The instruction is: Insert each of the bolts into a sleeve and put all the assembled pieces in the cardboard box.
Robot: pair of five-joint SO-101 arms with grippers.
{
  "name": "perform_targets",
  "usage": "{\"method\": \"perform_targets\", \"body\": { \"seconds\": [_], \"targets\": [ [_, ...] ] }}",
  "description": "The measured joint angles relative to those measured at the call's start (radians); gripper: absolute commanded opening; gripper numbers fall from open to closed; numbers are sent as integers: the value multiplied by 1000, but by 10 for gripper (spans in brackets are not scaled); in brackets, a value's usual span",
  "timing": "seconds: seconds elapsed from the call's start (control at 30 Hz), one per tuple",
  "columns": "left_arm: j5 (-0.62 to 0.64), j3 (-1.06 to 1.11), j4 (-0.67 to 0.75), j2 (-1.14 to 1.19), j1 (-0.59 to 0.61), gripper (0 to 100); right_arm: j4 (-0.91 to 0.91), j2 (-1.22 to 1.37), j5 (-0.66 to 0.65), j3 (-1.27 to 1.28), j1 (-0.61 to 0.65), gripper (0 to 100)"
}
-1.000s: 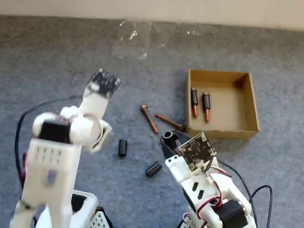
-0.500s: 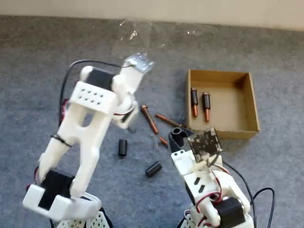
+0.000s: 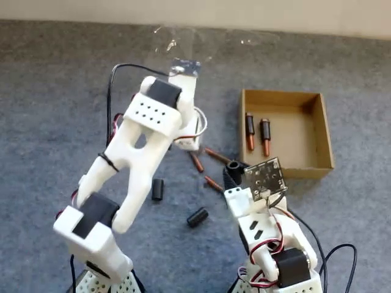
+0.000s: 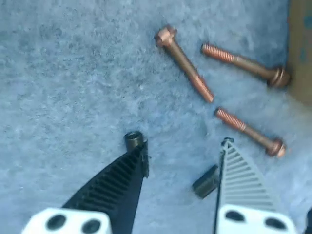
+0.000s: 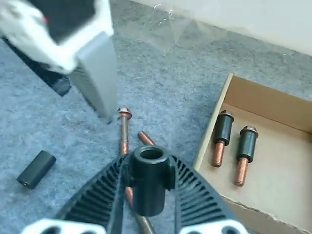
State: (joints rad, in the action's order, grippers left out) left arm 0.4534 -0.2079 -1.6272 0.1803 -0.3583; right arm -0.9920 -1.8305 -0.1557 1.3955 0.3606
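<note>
Copper-coloured assembled pieces (image 3: 250, 131), two so far, are laid in the cardboard box (image 3: 308, 170); three bolts (image 4: 184, 63) and two sleeves (image 3: 157, 189) are left on the carpet (image 3: 61, 91), a third sleeve (image 5: 148, 178) is clamped by the right gripper (image 5: 148, 170), and the left gripper (image 4: 183, 144) is held open above the bolts.

left arm (image 3: 143, 146) — stretched far forward, left gripper (image 4: 183, 145) pointing down, jaws apart | right arm (image 3: 263, 229) — folded low, right gripper (image 5: 149, 168) clamped on a black sleeve (image 5: 149, 190)
</note>
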Motion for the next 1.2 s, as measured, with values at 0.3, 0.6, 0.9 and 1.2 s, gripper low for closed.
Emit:
{"method": "perform_targets", "body": {
  "seconds": [0.3, 0.6, 0.9, 1.2],
  "targets": [
    [235, -12, 186, 186, 0, 220, 0, 0, 6, 26, -2, 4],
    [405, -12, 313, 301, -2, 220, 0, 0, 6, 26, -3, 4],
    [511, -14, 358, 328, 57, 213, 0, 0, 6, 26, -3, 4],
    [519, -14, 373, 328, 57, 44, 0, 0, 6, 26, -3, 4]
  ]
}}
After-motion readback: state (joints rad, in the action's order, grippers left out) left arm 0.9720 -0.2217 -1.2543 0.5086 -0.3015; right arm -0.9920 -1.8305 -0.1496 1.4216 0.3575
